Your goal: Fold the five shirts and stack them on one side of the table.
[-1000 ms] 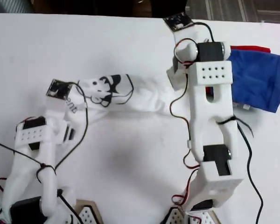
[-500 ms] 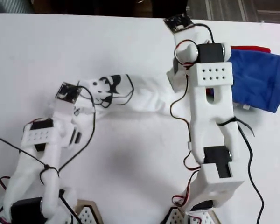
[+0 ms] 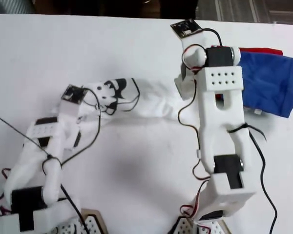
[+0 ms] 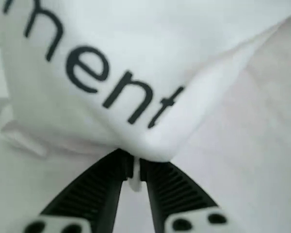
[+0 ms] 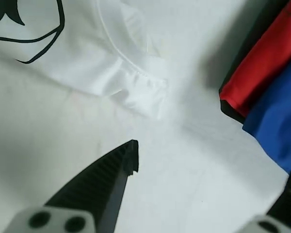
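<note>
Hem travel marks the change: the left jaws, clenched on the white shirt (image 3: 151, 97) at the centre of the surface (image 3: 112, 44), have carried its 9 o'clock end toward 3 o'clock, starting the fold. Near its collar the right jaws hang released; the blue shirt (image 3: 268, 83) lies at 3 o'clock.

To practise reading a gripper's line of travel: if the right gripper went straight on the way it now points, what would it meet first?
Probably the bare table, between the white shirt and the red shirt; depth is unclear.
</note>
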Robot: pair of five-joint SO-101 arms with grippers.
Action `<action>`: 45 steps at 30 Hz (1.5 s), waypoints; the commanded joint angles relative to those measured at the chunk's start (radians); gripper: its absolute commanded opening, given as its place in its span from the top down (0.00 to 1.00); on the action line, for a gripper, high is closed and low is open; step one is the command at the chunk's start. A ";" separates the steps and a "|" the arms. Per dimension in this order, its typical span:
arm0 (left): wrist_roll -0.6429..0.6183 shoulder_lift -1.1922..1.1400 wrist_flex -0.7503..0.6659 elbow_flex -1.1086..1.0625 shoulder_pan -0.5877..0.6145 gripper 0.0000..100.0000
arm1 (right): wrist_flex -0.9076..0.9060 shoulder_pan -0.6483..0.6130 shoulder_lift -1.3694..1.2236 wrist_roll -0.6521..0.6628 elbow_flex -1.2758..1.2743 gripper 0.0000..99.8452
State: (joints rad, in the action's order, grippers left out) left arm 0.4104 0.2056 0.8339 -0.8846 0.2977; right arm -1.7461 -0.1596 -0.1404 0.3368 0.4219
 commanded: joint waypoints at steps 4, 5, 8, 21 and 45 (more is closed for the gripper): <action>-0.008 0.009 0.253 0.308 0.002 0.97 | -0.019 0.004 0.217 0.005 -0.123 0.55; -0.008 0.021 0.304 0.361 0.002 0.97 | -0.019 0.004 0.245 0.005 -0.152 0.55; -0.003 0.063 0.466 0.507 0.002 0.97 | -0.018 0.004 0.318 0.005 -0.252 0.55; 0.002 0.247 0.934 1.072 0.003 0.97 | 0.176 -0.077 0.545 0.005 -0.712 0.55; 0.003 0.011 0.511 0.737 0.138 0.97 | 0.846 -0.321 0.074 -0.006 -1.000 0.55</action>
State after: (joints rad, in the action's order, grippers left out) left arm 0.4104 0.2148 1.3679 -0.1557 0.4281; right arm -0.9252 -0.4925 0.0238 0.3368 -0.6582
